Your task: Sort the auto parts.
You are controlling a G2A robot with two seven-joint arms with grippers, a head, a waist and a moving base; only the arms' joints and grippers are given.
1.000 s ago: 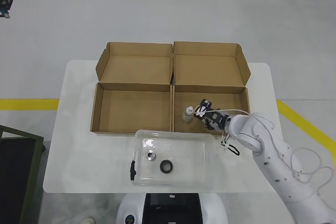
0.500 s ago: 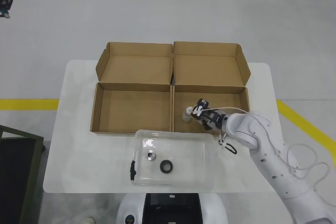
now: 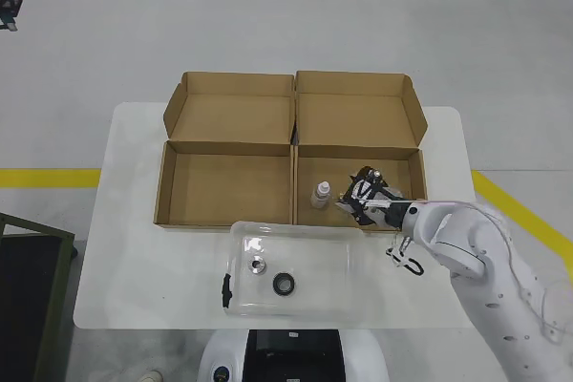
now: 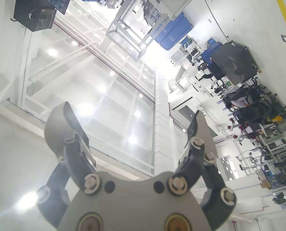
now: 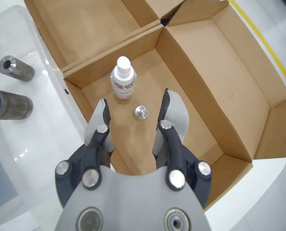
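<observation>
Right claw spread, empty, over right-hand box. Spray bottle upright, small metal fitting beside it on box floor, seemingly sorted there. Two steel sleeves wait in clear tray. Left claw released, pointing upward.

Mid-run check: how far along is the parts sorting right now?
Done: a spray bottle and a small metal fitting sit in the right box. In hand: nothing; the right pincer hangs open above that box, and the left pincer is open, aimed at the ceiling. Left: two metal sleeves sit in the clear tray.
</observation>
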